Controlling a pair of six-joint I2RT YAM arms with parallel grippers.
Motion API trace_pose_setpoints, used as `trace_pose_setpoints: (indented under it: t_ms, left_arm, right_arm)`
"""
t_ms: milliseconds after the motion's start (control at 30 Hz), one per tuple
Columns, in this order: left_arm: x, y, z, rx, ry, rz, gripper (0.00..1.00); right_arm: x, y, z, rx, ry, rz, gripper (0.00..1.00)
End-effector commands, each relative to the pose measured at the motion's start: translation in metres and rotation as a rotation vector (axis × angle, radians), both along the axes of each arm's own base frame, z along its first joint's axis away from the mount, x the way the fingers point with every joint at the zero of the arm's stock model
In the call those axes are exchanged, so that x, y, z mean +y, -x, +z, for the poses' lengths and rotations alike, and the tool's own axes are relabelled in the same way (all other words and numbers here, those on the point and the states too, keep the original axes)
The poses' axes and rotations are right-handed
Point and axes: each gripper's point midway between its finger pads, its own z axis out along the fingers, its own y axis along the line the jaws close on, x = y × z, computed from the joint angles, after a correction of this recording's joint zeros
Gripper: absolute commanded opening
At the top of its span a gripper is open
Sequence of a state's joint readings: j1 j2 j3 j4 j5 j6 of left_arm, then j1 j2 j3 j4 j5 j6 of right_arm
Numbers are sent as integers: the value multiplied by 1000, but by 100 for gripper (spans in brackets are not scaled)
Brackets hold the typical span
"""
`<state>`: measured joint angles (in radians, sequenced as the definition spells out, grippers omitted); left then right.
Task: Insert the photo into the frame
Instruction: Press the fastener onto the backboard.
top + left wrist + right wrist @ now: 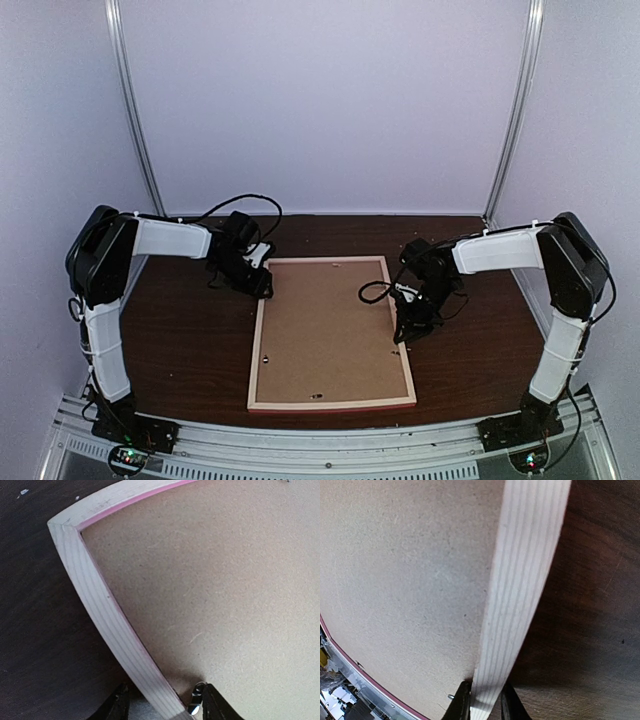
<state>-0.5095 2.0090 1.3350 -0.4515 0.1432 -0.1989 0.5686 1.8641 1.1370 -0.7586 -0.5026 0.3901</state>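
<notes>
The right gripper (pixel 485 704) was clenched on the right rail of the frame (pixel 331 404), one finger on each side of the pale wood. Its arm (pixel 500 250) reached in from the right, wrist bent down. The left gripper (pixel 162 707) was released, its jaws parted astride the left rail near the far corner. The frame lay back up on the dark table (pixel 180 340), with the brown backing board (pixel 325 330) showing inside.
</notes>
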Motion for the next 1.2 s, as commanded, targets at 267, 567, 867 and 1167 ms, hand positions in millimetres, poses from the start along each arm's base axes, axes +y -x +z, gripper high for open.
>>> trace_pose_setpoints:
  t_ms: [267,567,867,1167]
  left_arm:
    - [25,-19,-16,14,-63,167,49]
    - [24,-15,-19,72,14,220,46]
    - [36,5,-24,137,-57,199,46]
    - [37,22,-24,197,-117,160,46]
  right_arm:
    - [-6,-3,-65,-46,68,59,8]
    - [-7,-2,-67,-42,70,61,8]
    - [-5,-3,-69,-39,66,61,8]
    - [-4,-5,-69,-39,65,59,8]
